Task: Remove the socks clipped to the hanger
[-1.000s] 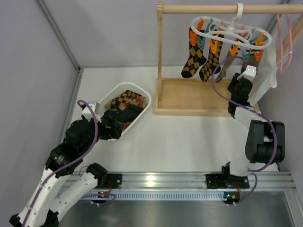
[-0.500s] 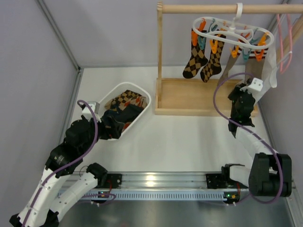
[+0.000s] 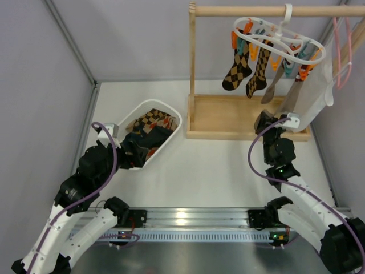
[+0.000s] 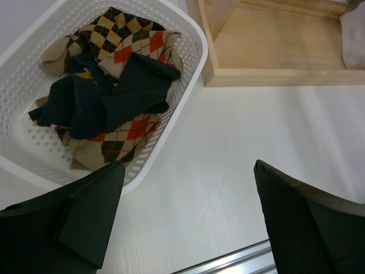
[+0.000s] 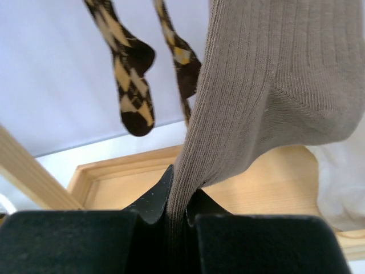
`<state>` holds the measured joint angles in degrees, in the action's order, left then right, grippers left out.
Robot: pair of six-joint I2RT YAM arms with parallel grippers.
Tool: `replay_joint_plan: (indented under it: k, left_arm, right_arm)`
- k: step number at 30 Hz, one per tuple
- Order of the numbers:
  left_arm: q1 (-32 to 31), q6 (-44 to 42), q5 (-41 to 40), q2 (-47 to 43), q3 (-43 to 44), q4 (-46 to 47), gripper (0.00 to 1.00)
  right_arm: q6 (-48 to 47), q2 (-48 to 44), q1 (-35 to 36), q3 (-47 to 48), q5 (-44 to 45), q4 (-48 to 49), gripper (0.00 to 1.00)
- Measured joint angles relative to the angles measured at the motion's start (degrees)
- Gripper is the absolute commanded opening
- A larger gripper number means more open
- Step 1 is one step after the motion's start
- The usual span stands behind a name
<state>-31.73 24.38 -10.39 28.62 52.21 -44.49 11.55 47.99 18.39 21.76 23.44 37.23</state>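
The right end effector (image 3: pixel 267 122) is raised above the wooden rack base (image 3: pixel 228 117), its arm folded up from the counter (image 3: pixel 217 171). Above it the white plastic oval hanger (image 3: pixel 279 41) carries two argyle socks (image 3: pixel 244 67). The left end effector (image 3: pixel 136 154) is beside the perforated white basket (image 3: pixel 174 117).

In the left wrist view its fingers are spread wide and hold nothing. Soft loose socks (image 4: pixel 114 97) lie heaped in the basket.

In the right wrist view the fingers are pressed together on a ribbed taupe sock (image 5: pixel 256 85).

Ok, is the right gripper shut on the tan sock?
Shut: the right gripper pinches the tan sock, its fabric squeezed thin between the jaws.
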Motion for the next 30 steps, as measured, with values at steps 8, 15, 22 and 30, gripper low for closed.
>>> replay_joint_plan:
  k: [8, 15, 22, 30]
  left_arm:
    - [0.0, 0.59, -0.85, -0.02, -0.31, -0.04, 0.98]
    - [0.0, 0.87, -1.07, -0.02, -0.31, -0.04, 0.99]
    - [0.0, 0.98, -1.22, -0.02, -0.31, -0.04, 0.98]
    - [0.0, 0.98, -1.33, -0.28, -0.33, -0.04, 0.99]
  right_arm:
    - [-1.92, 0.2, 9.01, 0.24, 3.32, -0.17, 0.0]
    - [-4.83, 8.81, 18.56, 5.42, 7.91, 0.68, 0.0]
    - [-6.51, 17.92, 24.72, 12.28, 11.19, 1.09, 0.0]
    - [-8.33, 31.21, 29.88, 25.33, 15.1, 0.87, 0.0]
